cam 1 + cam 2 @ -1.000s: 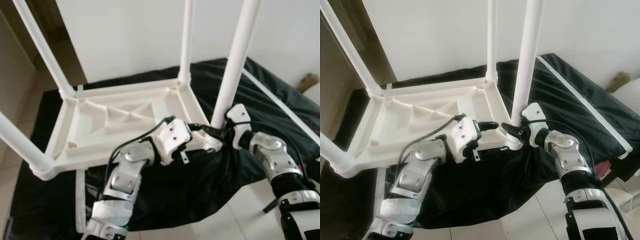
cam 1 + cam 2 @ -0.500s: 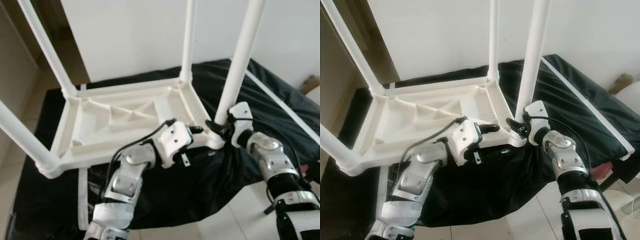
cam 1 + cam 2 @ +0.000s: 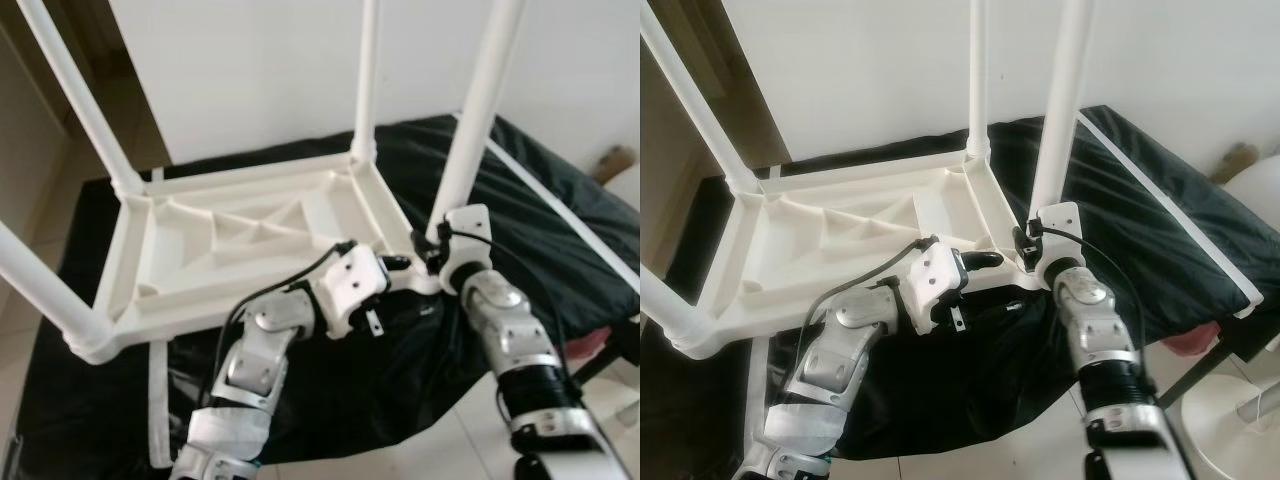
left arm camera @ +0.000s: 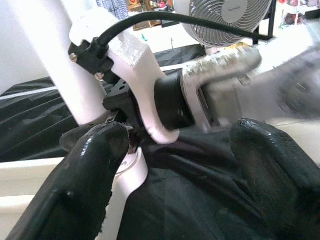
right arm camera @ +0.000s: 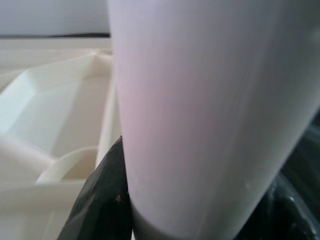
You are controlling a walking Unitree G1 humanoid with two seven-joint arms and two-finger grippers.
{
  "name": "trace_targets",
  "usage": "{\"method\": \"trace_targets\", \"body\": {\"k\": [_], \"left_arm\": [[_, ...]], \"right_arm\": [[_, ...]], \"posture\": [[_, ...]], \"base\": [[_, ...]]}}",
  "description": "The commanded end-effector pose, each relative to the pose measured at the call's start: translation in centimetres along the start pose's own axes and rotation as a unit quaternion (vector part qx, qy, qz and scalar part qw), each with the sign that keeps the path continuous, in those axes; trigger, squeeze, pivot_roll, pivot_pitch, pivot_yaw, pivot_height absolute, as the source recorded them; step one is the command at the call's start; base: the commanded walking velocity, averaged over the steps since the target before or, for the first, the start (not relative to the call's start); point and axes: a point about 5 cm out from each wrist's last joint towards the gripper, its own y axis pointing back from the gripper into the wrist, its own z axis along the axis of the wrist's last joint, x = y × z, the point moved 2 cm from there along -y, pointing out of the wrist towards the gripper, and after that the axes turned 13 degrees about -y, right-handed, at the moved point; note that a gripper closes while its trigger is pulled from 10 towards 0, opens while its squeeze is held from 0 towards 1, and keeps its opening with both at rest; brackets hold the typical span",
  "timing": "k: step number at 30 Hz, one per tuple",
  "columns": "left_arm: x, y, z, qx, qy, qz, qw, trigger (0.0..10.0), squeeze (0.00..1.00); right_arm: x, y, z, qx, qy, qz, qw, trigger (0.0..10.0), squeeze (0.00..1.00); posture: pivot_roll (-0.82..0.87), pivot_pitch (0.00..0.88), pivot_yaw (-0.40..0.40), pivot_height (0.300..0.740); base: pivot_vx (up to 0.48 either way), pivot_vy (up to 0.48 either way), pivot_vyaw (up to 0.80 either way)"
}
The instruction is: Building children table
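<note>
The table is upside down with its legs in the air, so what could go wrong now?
The right hand grips the near leg at its base; a sideways pull might loosen it from the table. The left hand is open beside that corner and could get bumped. The black cover underneath might slip.

Two silver segmented metal arms with black bands at the joints, white blocky wrist housing point(image 3: 352, 290) on the left one (small screw dots on its face), thin black cable point(image 3: 290, 283) looping along it; glossy black rubbery finger pads point(image 4: 85, 185)
</note>
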Motion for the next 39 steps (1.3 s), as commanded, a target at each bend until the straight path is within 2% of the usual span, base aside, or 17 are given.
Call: {"method": "trace_targets", "body": {"k": [1, 2, 3, 4, 5, 6, 8, 12, 19, 26, 27, 28, 34, 36, 37, 39], "left_arm": [[1.2, 0.2, -0.3, 0.024, -0.003, 0.083, 0.996, 10.0, 0.0], [1.2, 0.2, -0.3, 0.024, -0.003, 0.083, 0.996, 10.0, 0.0], [1.2, 0.3, -0.3, 0.024, -0.004, 0.083, 0.996, 10.0, 0.0], [1.2, 0.3, -0.3, 0.024, -0.004, 0.083, 0.996, 10.0, 0.0], [1.2, 0.3, -0.3, 0.024, -0.004, 0.083, 0.996, 10.0, 0.0], [1.2, 0.3, -0.3, 0.024, -0.004, 0.083, 0.996, 10.0, 0.0], [1.1, 0.2, -0.4, 0.024, -0.003, 0.082, 0.996, 10.0, 0.0], [1.0, 0.2, -0.3, 0.022, -0.001, 0.081, 0.996, 10.0, 0.0], [1.2, 0.2, -0.4, 0.024, -0.002, 0.083, 0.996, 10.0, 0.0], [1.2, 0.2, -0.4, 0.024, -0.002, 0.084, 0.996, 10.0, 0.0], [1.1, 0.2, -0.4, 0.024, -0.002, 0.084, 0.996, 10.0, 0.0], [1.1, 0.2, -0.4, 0.024, -0.002, 0.084, 0.996, 10.0, 0.0], [1.2, 0.4, -0.5, 0.025, -0.003, 0.085, 0.996, 10.0, 0.0], [1.2, 0.4, -0.4, 0.025, -0.003, 0.085, 0.996, 10.0, 0.0], [1.2, 0.4, -0.4, 0.024, -0.004, 0.085, 0.996, 10.0, 0.0], [1.2, 0.4, -0.4, 0.024, -0.004, 0.085, 0.996, 10.0, 0.0]], "right_arm": [[-1.5, 0.6, -1.8, 0.035, -0.013, -0.066, 0.997, 10.0, 0.0], [-1.5, 0.6, -1.8, 0.035, -0.013, -0.066, 0.997, 10.0, 0.0], [-1.5, 1.0, -1.8, 0.028, -0.024, -0.095, 0.995, 10.0, 0.0], [-1.5, 1.0, -1.8, 0.028, -0.024, -0.095, 0.995, 10.0, 0.0], [-1.5, 1.4, -1.7, 0.017, -0.034, -0.13, 0.991, 10.0, 0.0], [-1.5, 1.4, -1.7, 0.017, -0.034, -0.13, 0.991, 10.0, 0.0], [-0.8, 2.4, -2.4, 0.013, -0.059, -0.182, 0.981, 10.0, 0.0], [0.4, 2.7, -2.6, 0.021, -0.06, -0.167, 0.984, 10.0, 0.0], [-0.1, 2.8, -2.1, 0.016, -0.036, -0.177, 0.984, 10.0, 0.0], [0.1, 2.8, -1.9, 0.019, -0.045, -0.177, 0.983, 10.0, 0.0], [0.1, 2.7, -1.6, 0.013, -0.046, -0.169, 0.985, 10.0, 0.55], [0.2, 2.7, -1.3, 0.005, -0.043, -0.155, 0.987, 10.0, 1.0], [0.0, 3.0, -0.5, -0.019, -0.044, -0.133, 0.99, 10.0, 1.0], [0.0, 3.1, -0.1, -0.034, -0.032, -0.116, 0.992, 10.0, 1.0], [-0.2, 3.5, 0.2, -0.056, -0.023, -0.066, 0.996, 10.0, 1.0], [-0.3, 3.6, 0.2, -0.061, -0.021, -0.045, 0.997, 10.0, 1.0]], "posture": [[-0.07, 0.0, 0.052, 0.74], [-0.07, 0.0, 0.052, 0.74], [-0.07, 0.0, 0.053, 0.74], [-0.07, 0.0, 0.053, 0.74], [-0.08, 0.0, 0.053, 0.74], [-0.08, 0.0, 0.053, 0.74], [-0.08, 0.0, 0.053, 0.74], [-0.08, 0.0, 0.057, 0.74], [-0.08, 0.0, 0.055, 0.74], [-0.08, 0.0, 0.054, 0.74], [-0.08, 0.0, 0.053, 0.74], [-0.08, 0.0, 0.052, 0.74], [-0.08, 0.0, 0.052, 0.74], [-0.08, 0.0, 0.052, 0.74], [-0.08, 0.0, 0.051, 0.74], [-0.08, 0.0, 0.051, 0.74]], "base": [[0.0, 0.0, 0.0], [0.0, 0.0, 0.0], [0.0, 0.0, 0.0], [0.0, 0.0, 0.0], [0.0, 0.0, 0.0], [0.0, 0.0, 0.0], [0.0, 0.0, 0.0], [0.0, 0.0, 0.0], [0.0, 0.0, 0.0], [0.0, 0.0, 0.0], [0.0, 0.0, 0.0], [0.0, 0.0, 0.0], [0.0, 0.0, 0.0], [0.0, 0.0, 0.0], [0.0, 0.0, 0.0], [0.0, 0.0, 0.0]]}}
